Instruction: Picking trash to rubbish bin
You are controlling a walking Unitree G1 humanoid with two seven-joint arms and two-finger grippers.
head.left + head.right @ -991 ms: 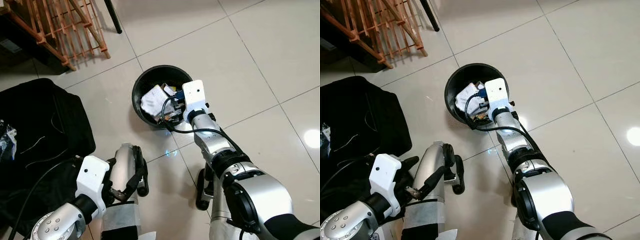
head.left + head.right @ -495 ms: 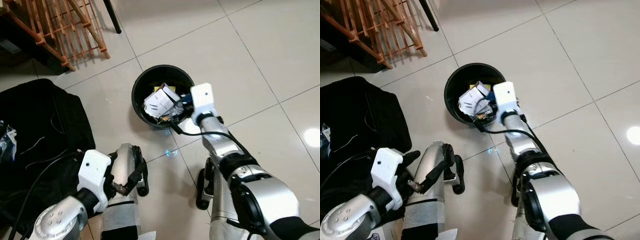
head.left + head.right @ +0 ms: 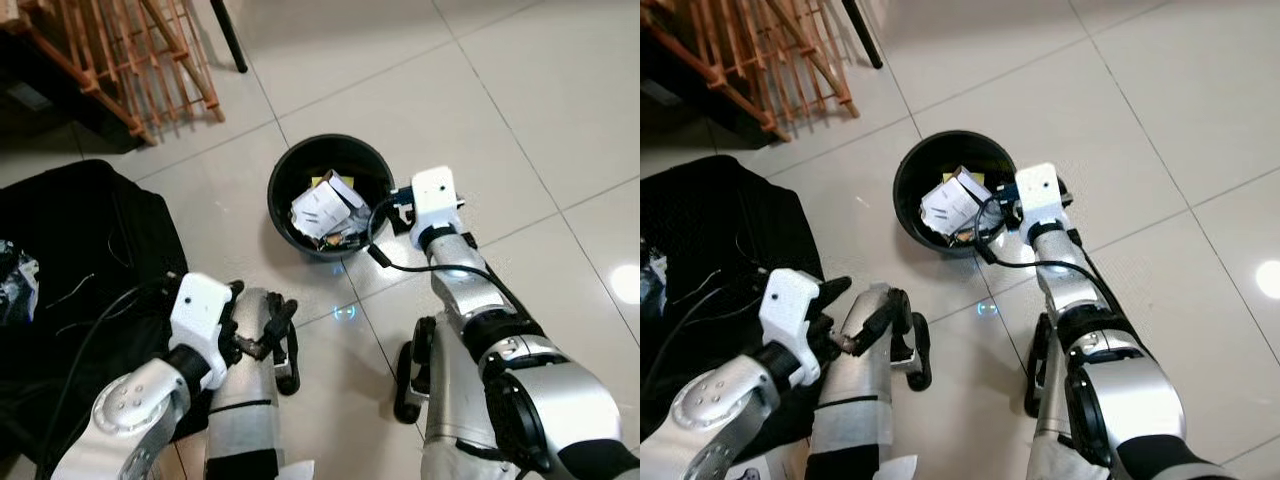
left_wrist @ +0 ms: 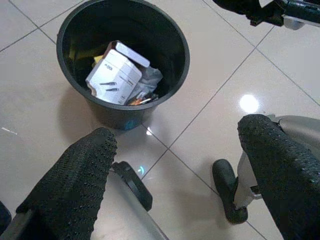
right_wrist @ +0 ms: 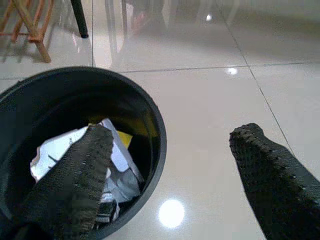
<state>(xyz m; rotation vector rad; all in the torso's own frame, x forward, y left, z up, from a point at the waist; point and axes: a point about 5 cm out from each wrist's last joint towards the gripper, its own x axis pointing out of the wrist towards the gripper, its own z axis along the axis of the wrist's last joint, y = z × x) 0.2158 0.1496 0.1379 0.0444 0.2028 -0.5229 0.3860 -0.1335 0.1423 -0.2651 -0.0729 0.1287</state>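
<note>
You have one black rubbish bin (image 3: pixel 330 196) on the tiled floor (image 3: pixel 500 90), and inside it one white carton (image 4: pixel 114 75) lying tilted on top of a few smaller scraps too jumbled to count. Your right gripper (image 5: pixel 170 175) sits just beside the bin's rim on its right side, its two fingers spread wide with nothing between them; one finger (image 5: pixel 75 175) overlaps the bin's mouth in the right wrist view and the other hangs over bare tile. The carton lies just ahead of that finger, down inside the bin, apart from it. Your left gripper (image 4: pixel 175 180) is low by the robot's own leg, well back from the bin, also wide and empty, with the bin straight ahead of it between its two fingers. To the left of that gripper lies one black bag (image 3: pixel 80 250), close against the arm. Beyond the bin, on the far left, stands one wooden rack (image 3: pixel 130 60) with one dark pole (image 3: pixel 228 35) beside it. To the right of your right gripper and beyond the bin the tiles lie open, crossed by grout lines.
</note>
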